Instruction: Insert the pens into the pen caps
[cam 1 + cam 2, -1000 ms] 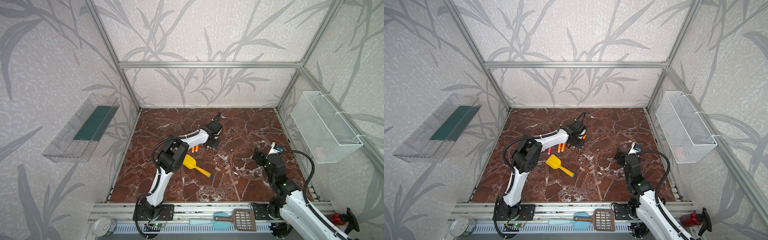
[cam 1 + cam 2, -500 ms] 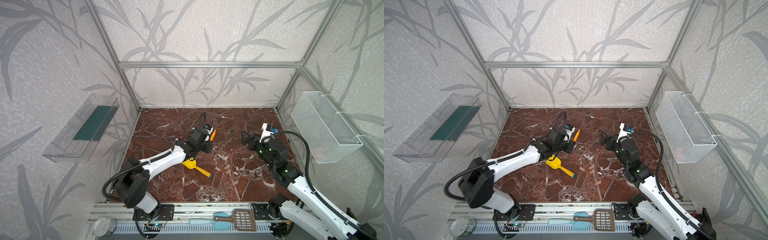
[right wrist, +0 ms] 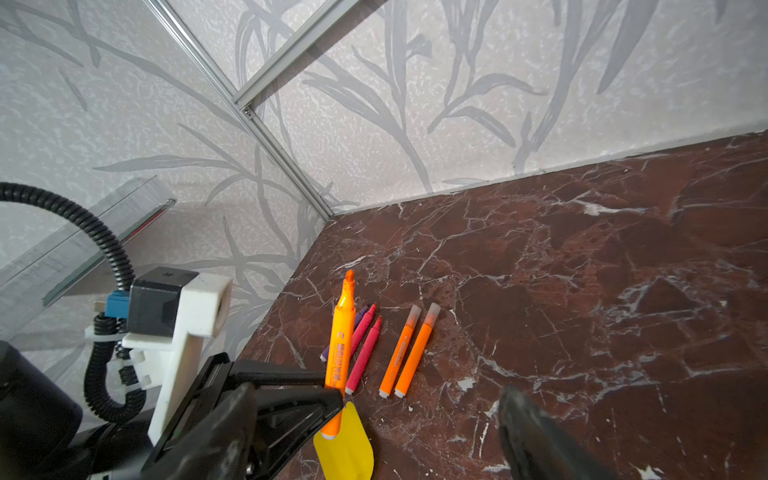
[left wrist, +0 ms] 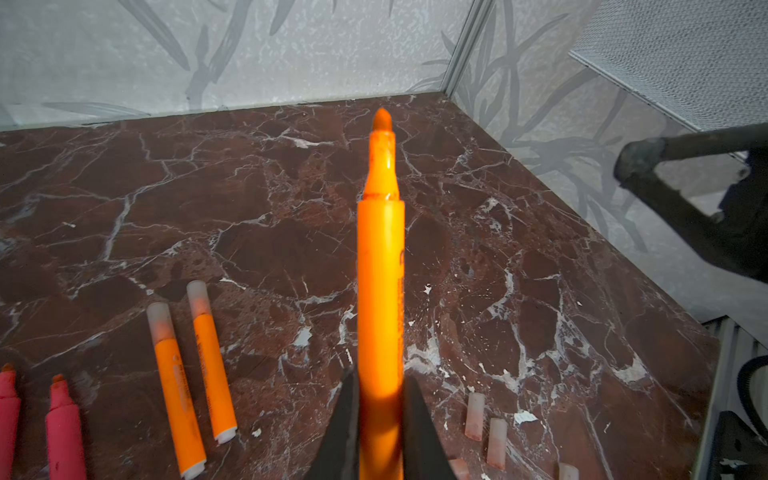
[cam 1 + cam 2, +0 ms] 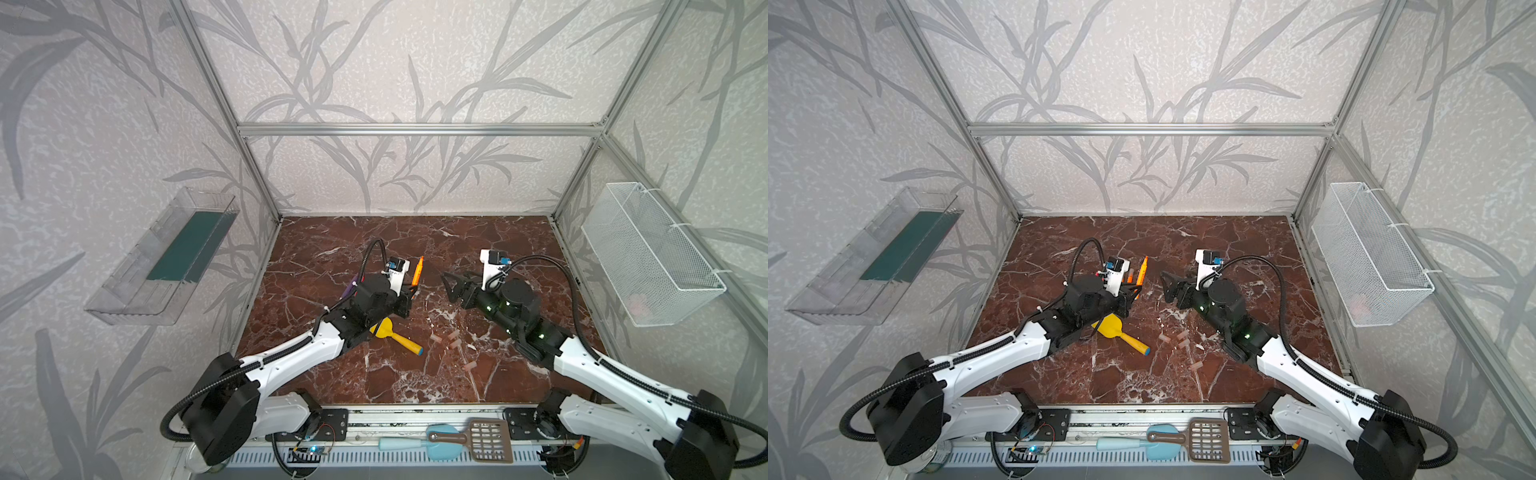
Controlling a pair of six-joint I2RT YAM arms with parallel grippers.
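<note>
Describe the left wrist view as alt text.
The left gripper is shut on an uncapped orange pen, tip pointing away over the marble table. Two capped orange pens, two pinkish-red pens and loose caps lie on it.

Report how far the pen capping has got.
Done: two orange pens lie capped on the table. In hand: the left gripper is shut on an uncapped orange pen; the right gripper is open and empty. Left: that pen, two red pens, the purple pen and four loose caps.
</note>
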